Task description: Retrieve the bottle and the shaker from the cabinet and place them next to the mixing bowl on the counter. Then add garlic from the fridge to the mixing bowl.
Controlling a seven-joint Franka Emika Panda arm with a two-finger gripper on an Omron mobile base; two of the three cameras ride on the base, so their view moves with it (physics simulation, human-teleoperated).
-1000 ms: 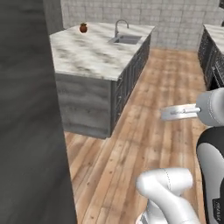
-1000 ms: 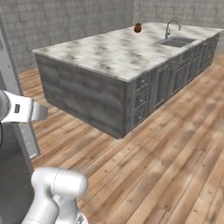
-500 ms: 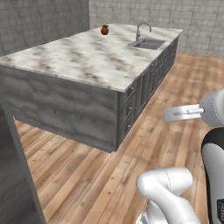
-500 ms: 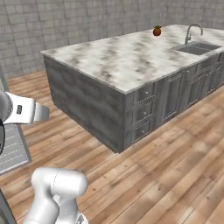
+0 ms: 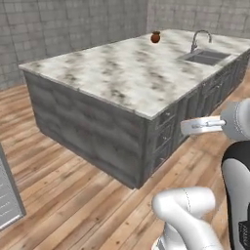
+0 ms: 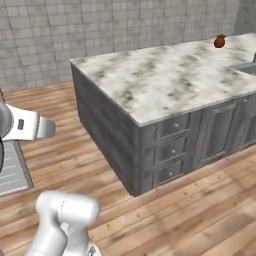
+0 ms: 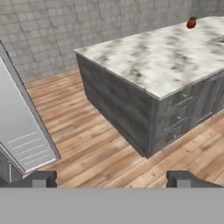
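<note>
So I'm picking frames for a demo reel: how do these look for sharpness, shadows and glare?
Left base view: soft all over, the counter flatly lit, no glare, the faucet blurry. Right base view: the same haze; the small red-brown thing is a smudge. Hand view: coarse floor planks, only faint shading under the counter's edge, claw tips dark and soft.

Apart from the brand name FRANKA on the robot's arm in the left base view, no readable text, label, brand, number or sign is showing anywhere in these views. The white marble-look tabletop [image 5: 122, 73] with grey-brown veins is carrying no lettering, and the grey drawer fronts [image 6: 172, 150] beneath it are showing only plain panels.
</note>
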